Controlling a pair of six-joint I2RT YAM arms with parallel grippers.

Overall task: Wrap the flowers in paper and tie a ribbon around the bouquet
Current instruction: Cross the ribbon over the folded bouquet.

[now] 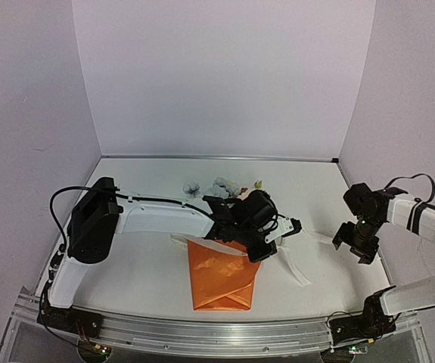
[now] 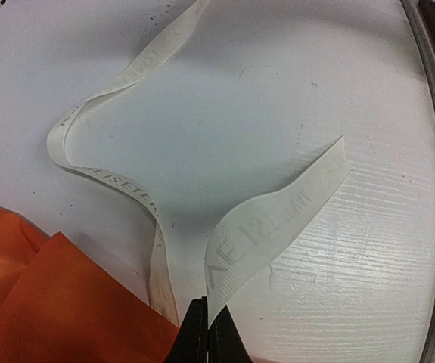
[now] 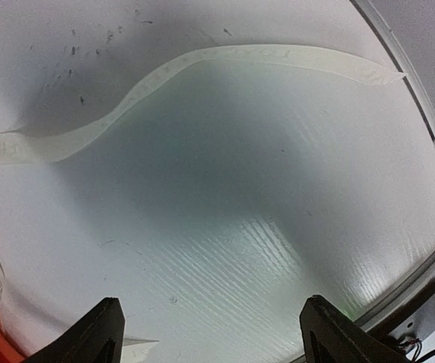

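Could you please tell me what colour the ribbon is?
The ribbon is cream-white with faint grey lettering; left wrist view.

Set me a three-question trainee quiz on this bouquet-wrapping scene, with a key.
1. True or false: the left tool is shut on the cream-white lettered fabric ribbon.
2. The right tool is: A) shut on scissors; B) open and empty; C) out of view.
3. Fill in: seen from above, the pale blue, white and pink artificial flowers sit at the crinkly orange paper wrap's ___ end (near or far).
Key: 1 true; 2 B; 3 far.
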